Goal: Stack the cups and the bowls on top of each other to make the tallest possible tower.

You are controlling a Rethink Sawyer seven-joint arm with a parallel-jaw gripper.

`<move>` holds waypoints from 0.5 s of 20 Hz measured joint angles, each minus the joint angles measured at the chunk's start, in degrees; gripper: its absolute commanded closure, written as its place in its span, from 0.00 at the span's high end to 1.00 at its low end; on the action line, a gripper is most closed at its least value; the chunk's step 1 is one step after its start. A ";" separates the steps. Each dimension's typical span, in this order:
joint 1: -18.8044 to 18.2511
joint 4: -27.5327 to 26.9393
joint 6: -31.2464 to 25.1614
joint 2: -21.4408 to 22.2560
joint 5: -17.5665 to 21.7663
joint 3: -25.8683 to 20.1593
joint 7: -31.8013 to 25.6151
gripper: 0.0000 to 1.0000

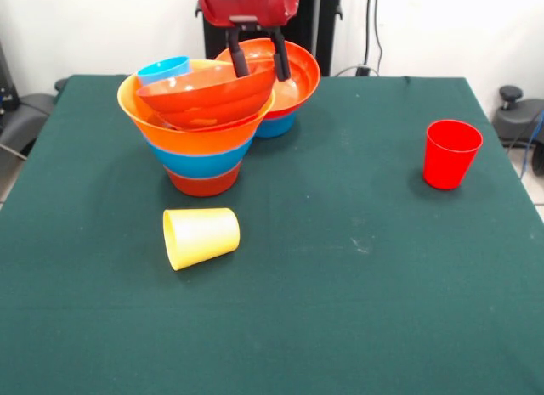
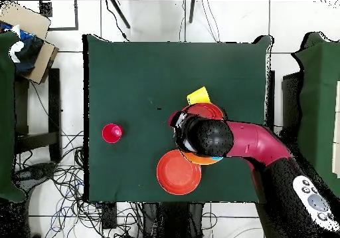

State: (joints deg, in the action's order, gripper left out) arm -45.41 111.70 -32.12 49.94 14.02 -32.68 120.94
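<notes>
Tower (image 1: 200, 132) stands on the far-left part of the green table (image 1: 340, 310) in the front view — red-orange bowl at the base, blue bowl above it, big orange bowl on top, with a wide red-orange bowl (image 1: 204, 96) sitting tilted in its mouth and a light blue cup (image 1: 165, 69) tucked at the back rim. Just behind and to the right, touching or nearly so, a second short pile: another red-orange bowl (image 1: 293, 72) resting in a small blue bowl (image 1: 274, 125).

Gripper (image 1: 258, 72) hangs from above right over the gap between the two piles, black fingers (image 1: 239, 62) spread moderately and pointing straight down, holding nothing that I can make out. One finger sits by the tilted bowl's far rim, the other over the rear pile.

Yellow cup (image 1: 201, 236) lies on its side in front of the tower, long axis running left–right, mouth to the left. Red cup (image 1: 451, 153) stands upright, well apart on the right.

Judgement: the tilted bowl is directly beneath the hand, but the hand likely withdraws next, leaving it where it is.
</notes>
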 measured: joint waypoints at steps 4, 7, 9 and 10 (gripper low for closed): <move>-0.06 0.25 -2.31 3.39 -0.86 -0.06 0.00 1.00; -0.22 0.39 -5.10 6.30 -2.23 -0.21 0.00 1.00; -0.32 0.41 -7.52 8.56 -3.57 -0.38 0.00 1.00; -0.34 0.41 -8.75 9.64 -4.24 -0.45 0.00 1.00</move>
State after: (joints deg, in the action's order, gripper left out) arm -45.74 112.11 -40.87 59.57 9.78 -33.13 120.94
